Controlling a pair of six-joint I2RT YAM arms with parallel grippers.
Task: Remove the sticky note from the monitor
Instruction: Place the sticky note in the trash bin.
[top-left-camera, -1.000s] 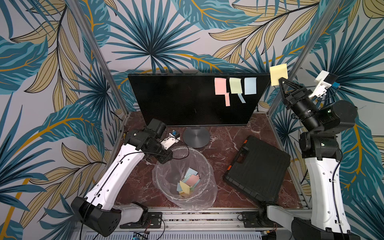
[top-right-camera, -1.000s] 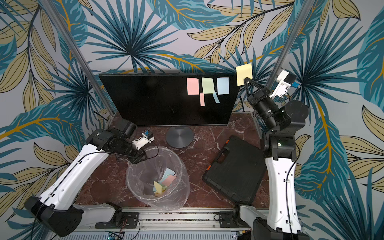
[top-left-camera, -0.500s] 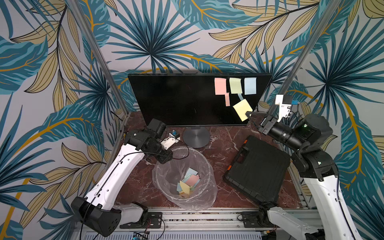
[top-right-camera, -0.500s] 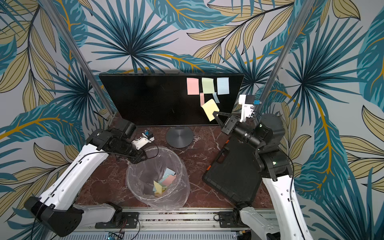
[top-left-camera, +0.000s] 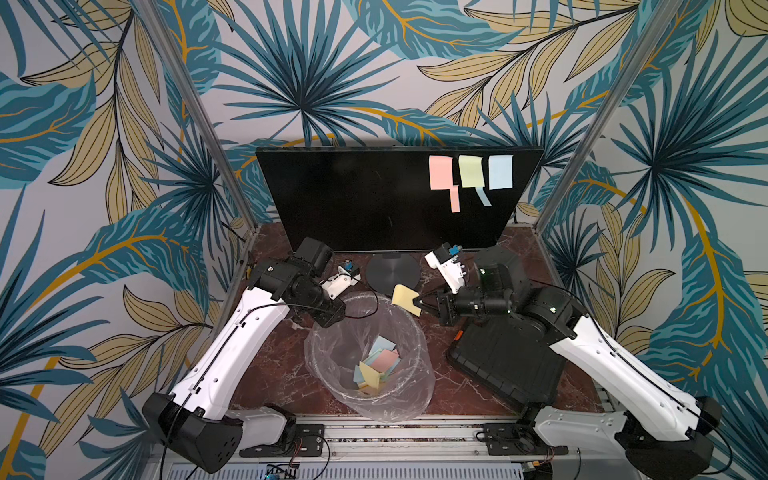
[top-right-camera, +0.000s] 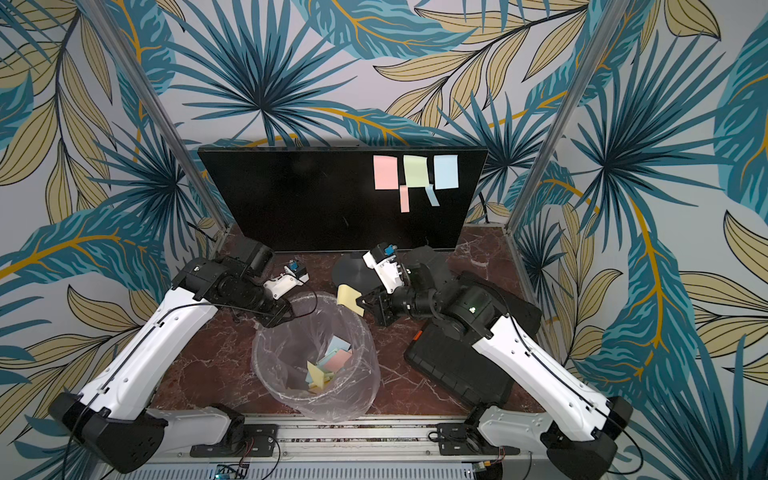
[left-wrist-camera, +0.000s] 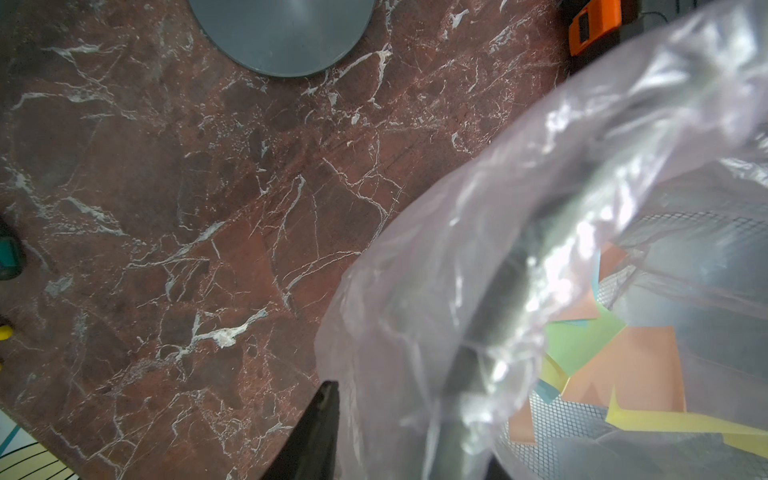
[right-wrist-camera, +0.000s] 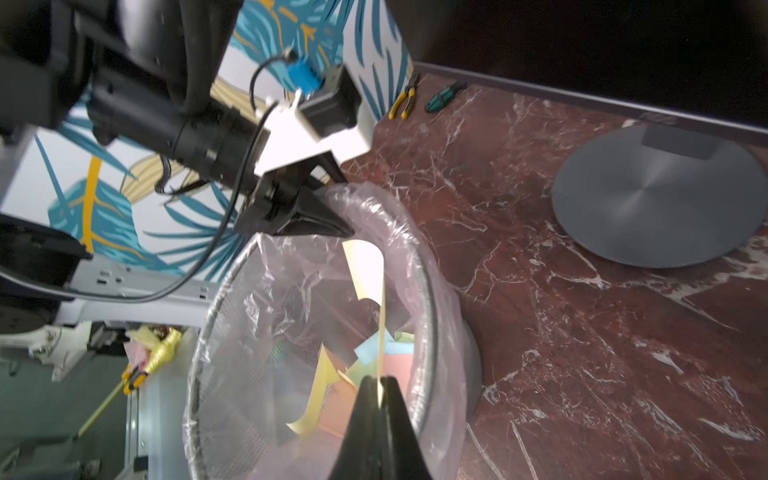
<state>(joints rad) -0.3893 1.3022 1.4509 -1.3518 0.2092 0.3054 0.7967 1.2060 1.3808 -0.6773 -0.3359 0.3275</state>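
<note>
The yellow sticky note (top-left-camera: 405, 298) is recorded off the monitor (top-left-camera: 353, 199), pinched at one corner between the fully closed jaws of the right gripper (top-left-camera: 422, 304). In the right wrist view it is seen edge-on, its free length running from the fingertips toward the left gripper (right-wrist-camera: 332, 216), across the mouth of the lined bin (top-left-camera: 374, 399). In both top views it hangs at the rim nearest the monitor; the opening is judged to lie just below and frontward. The right arm is nearer. The left gripper is seen closed on the bin's rim and liner. Other notes (top-left-camera: 469, 170) are stuck to the screen.
</note>
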